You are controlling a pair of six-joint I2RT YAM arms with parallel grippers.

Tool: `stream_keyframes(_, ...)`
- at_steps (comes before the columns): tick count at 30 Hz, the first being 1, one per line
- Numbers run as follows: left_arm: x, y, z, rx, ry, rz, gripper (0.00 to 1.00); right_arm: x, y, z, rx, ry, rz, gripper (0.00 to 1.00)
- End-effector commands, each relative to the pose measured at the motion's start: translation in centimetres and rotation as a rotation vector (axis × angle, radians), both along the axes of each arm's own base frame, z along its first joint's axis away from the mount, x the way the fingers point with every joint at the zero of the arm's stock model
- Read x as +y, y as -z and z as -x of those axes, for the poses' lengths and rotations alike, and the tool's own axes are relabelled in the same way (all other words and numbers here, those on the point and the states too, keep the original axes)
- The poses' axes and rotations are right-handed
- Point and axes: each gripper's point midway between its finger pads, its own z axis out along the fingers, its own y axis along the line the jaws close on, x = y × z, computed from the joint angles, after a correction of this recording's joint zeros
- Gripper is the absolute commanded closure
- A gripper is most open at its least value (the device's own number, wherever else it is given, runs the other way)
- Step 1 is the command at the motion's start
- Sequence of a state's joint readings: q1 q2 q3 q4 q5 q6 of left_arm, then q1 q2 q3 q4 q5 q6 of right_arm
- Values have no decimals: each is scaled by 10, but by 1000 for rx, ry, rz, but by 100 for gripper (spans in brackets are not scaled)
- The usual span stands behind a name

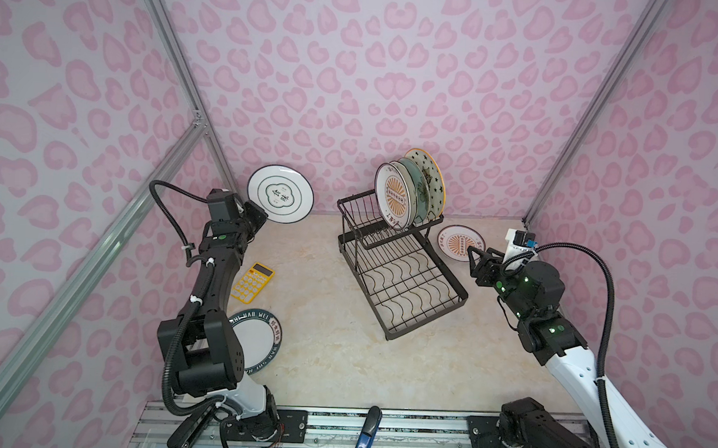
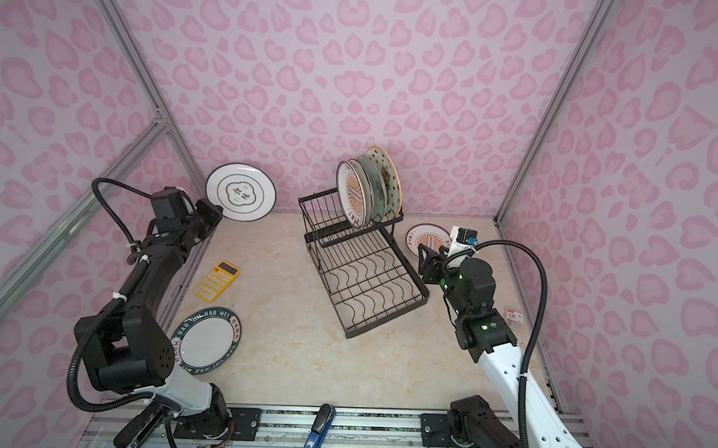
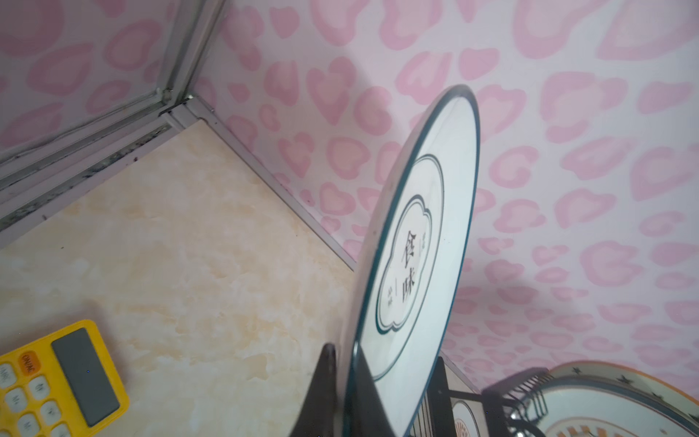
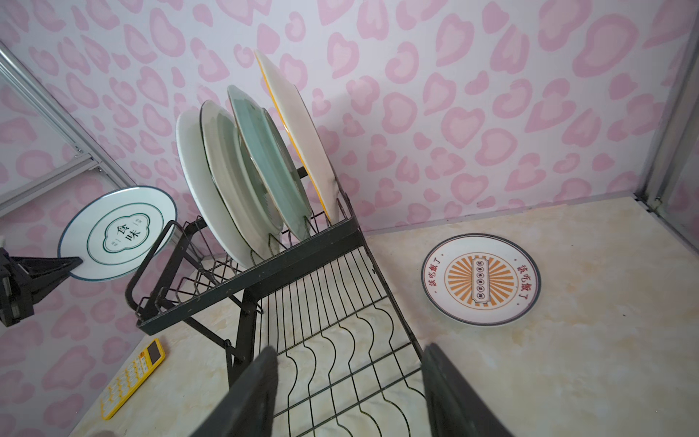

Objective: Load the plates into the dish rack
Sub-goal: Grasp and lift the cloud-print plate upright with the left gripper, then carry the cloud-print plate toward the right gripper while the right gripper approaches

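Your left gripper (image 1: 261, 220) clamps the 食味 plate (image 1: 281, 193) aloft, left of the rack (image 1: 428, 316); your right gripper (image 4: 350, 352) gapes empty. Four plates (image 1: 397, 195) stand racked; two lie on the table (image 1: 322, 356): HAO WEI plate (image 1: 256, 341), sunburst plate (image 4: 480, 280)

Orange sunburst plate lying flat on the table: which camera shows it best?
The right wrist view: the whole orange sunburst plate shows, close and unblocked. In both top views the plate is small and partly covered by the right gripper. The left wrist view gives no clear sight of it.
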State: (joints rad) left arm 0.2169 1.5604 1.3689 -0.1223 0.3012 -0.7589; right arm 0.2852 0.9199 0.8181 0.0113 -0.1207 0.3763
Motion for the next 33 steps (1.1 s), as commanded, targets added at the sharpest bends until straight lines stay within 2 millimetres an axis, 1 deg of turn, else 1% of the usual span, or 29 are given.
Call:
stream_keyframes(1,-26,-36,9,-94,157,-6,96,15,-11,-2,-38,-57,2,40)
stream_keyframes(5,-46,-69,25,-179,257,13,96,30,-16,-4,-50,-100,8,40)
stream_keyframes(9,-65,-95,45,-247,359,11,96,35,-25,-2,-79,-108,-9,40)
stream_keyframes(13,-85,-110,67,-286,450,2,96,40,-31,0,-96,-134,-28,41)
stream_keyframes(18,-126,-123,97,-344,611,-21,96,54,-42,0,-110,-214,-58,41)
stream_keyframes(20,-143,-115,106,-346,673,-18,96,61,-48,1,-119,-251,-73,41)
stream_keyframes(24,-178,-106,125,-359,800,-27,96,83,-61,7,-128,-386,-103,40)
stream_keyframes(30,-215,-86,147,-369,902,-38,96,104,-82,20,-148,-539,-168,36)
stream_keyframes(33,-233,-76,155,-364,954,-24,96,112,-88,24,-149,-591,-190,36)
